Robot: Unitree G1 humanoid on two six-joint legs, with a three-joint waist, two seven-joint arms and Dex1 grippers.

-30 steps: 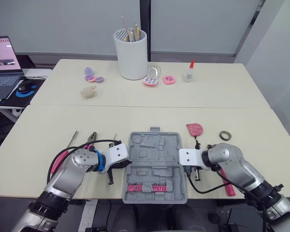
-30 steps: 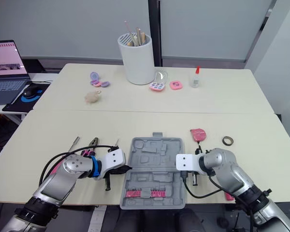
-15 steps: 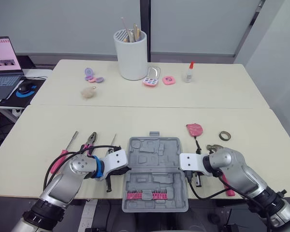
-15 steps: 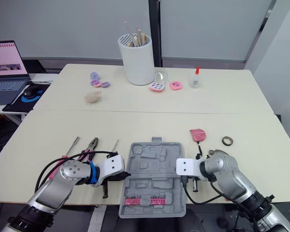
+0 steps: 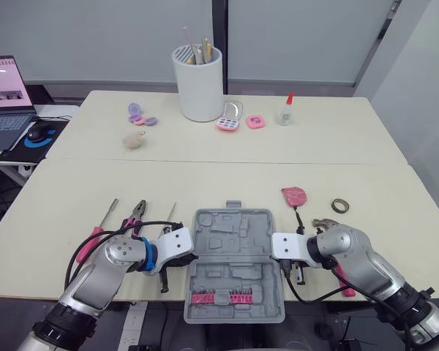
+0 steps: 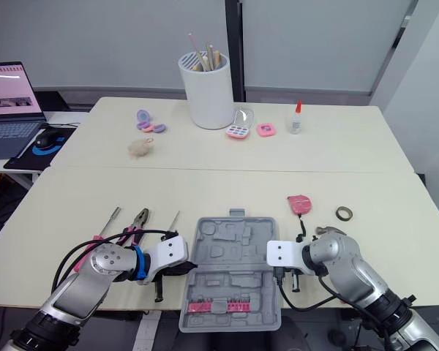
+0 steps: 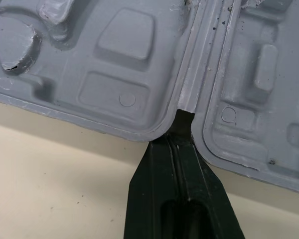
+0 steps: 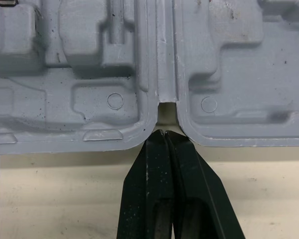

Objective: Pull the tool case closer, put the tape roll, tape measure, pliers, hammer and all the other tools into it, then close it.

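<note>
The open grey tool case (image 5: 234, 245) lies at the table's front middle, the front part of its near half past the front edge, with a pink bit strip (image 5: 219, 296) inside. My left gripper (image 7: 182, 118) is shut, its tip in the hinge notch on the case's left side. My right gripper (image 8: 163, 133) is shut at the right-side notch. Pliers (image 5: 137, 211) and two screwdrivers (image 5: 101, 225) lie left of the case. A pink tape measure (image 5: 294, 195), a tape roll (image 5: 341, 205) and a pink-handled hammer (image 5: 342, 276) lie to the right.
At the back stand a white cup of brushes (image 5: 199, 80), pink compacts (image 5: 230, 117), a glue bottle (image 5: 285, 110), purple pieces (image 5: 139, 114) and a fluffy ball (image 5: 134, 140). A laptop (image 5: 4, 91) and mouse (image 5: 38, 131) sit on a side desk at far left.
The case has slid toward the front edge, with both shut grippers moving along with it at the hinge notches. The loose tools have stayed put.
</note>
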